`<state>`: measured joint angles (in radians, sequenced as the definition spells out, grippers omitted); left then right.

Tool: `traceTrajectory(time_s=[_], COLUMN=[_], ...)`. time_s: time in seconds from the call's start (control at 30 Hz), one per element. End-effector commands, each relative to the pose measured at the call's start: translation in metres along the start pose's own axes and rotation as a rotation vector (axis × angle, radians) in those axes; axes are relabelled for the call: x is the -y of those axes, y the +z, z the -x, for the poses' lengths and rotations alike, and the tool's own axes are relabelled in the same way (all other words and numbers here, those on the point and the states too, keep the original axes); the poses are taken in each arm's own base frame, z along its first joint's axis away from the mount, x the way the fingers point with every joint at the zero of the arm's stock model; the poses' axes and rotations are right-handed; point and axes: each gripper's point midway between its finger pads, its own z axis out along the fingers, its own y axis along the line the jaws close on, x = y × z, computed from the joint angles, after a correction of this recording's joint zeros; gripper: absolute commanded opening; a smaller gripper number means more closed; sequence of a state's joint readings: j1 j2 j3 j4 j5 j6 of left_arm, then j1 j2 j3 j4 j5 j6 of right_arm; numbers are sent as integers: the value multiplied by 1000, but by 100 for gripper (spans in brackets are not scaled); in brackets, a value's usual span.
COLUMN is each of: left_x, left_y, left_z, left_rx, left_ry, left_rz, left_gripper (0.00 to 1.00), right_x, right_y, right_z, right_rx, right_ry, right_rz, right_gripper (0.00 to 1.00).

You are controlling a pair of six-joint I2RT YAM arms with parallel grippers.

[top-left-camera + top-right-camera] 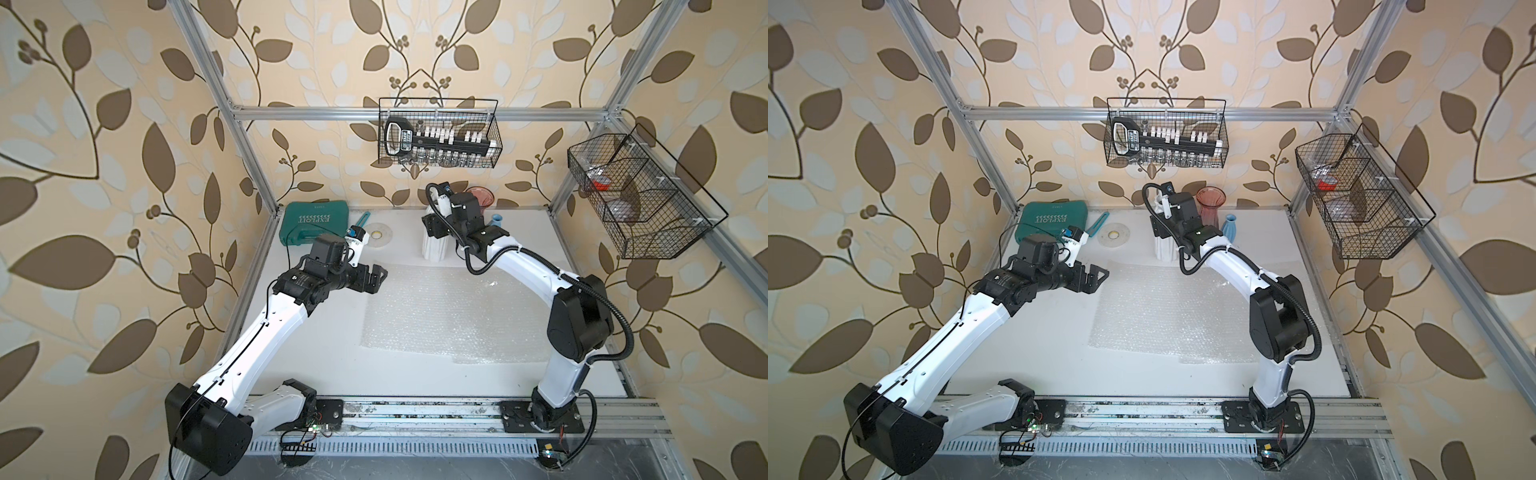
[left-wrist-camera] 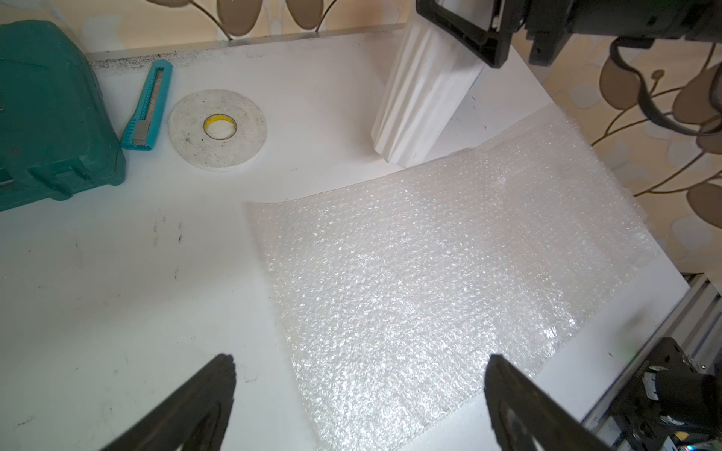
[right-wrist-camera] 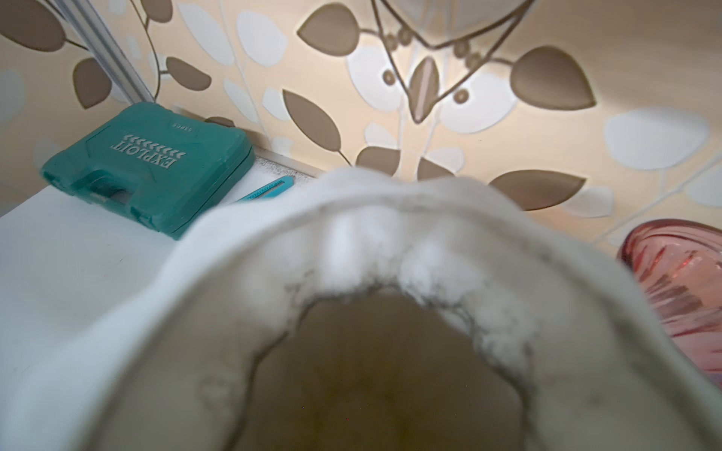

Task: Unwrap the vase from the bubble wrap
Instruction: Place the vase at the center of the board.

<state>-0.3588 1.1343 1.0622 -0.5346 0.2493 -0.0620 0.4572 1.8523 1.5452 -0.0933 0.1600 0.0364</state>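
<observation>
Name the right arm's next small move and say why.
Probably keep the right gripper closed and set the vase down: the white vase is bare and still held up off the table, apparently in its jaws, beside the bubble wrap, which lies flat.

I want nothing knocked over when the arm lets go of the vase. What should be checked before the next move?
1. white vase upright on the table: not yet, still being carried.
2. bubble wrap off it, lying flat: ok.
3. right gripper holding its top firmly: cannot tell.
4. left gripper open, empty: ok.
5. pink vase clear of the right gripper: cannot tell.
</observation>
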Motion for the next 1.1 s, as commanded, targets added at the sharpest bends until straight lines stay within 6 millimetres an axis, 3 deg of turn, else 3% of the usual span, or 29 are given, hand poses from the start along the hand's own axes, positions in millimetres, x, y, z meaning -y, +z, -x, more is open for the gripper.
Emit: traceTrajectory(time_s=[0.0, 1.07], left_x=[-5, -6], left_y=[-2, 0], left_z=[7, 6], left_rx=[35, 26], left_ry=[-11, -10], left_rz=[16, 5], left_gripper=[99, 99], right_x=[14, 58], right_y=[-5, 63], right_z=[62, 47], right_rx=[201, 234], right_ry=[49, 103], right_rz=[-67, -266], right_gripper=[67, 66])
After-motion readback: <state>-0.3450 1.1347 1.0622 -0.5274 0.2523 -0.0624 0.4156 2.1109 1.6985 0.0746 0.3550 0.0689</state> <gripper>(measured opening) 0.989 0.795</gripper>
